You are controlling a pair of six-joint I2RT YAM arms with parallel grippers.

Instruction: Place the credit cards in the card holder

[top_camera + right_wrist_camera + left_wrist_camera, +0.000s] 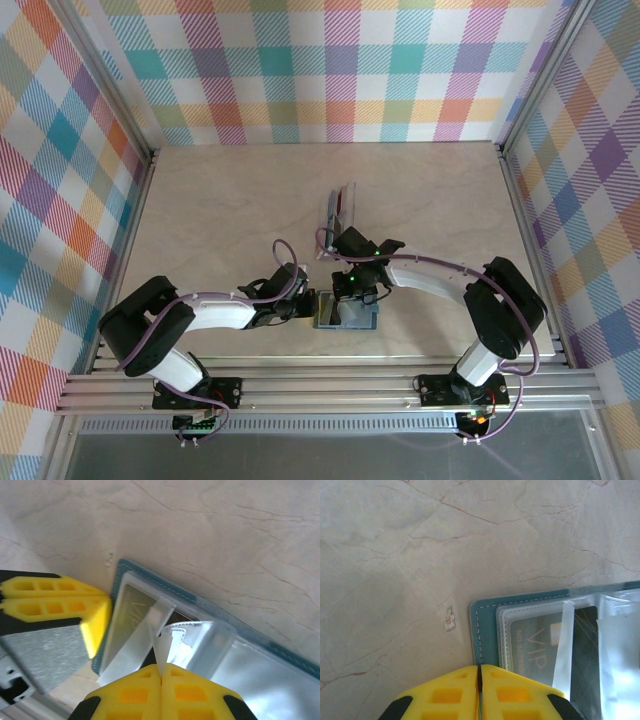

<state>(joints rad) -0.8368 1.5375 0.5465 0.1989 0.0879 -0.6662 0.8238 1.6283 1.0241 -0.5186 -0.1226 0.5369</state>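
Observation:
The teal card holder (362, 322) lies open near the front edge, its clear sleeves facing up. My left gripper (312, 305) is shut on the holder's left edge (487, 630), its yellow fingertips (480, 669) pressed together over the stitched border. A dark card with gold "VIP" lettering (535, 640) sits inside a sleeve. My right gripper (161, 669) is shut on a clear sleeve flap (165, 647) and holds it lifted above the VIP card (130, 612). A small clear plastic item stands farther back on the table.
The left gripper's yellow fingers (55, 605) sit close beside my right gripper at the holder's corner. A metal rail (320, 385) runs along the near edge. Checked walls (330, 70) enclose the beige table (230, 210) on three sides.

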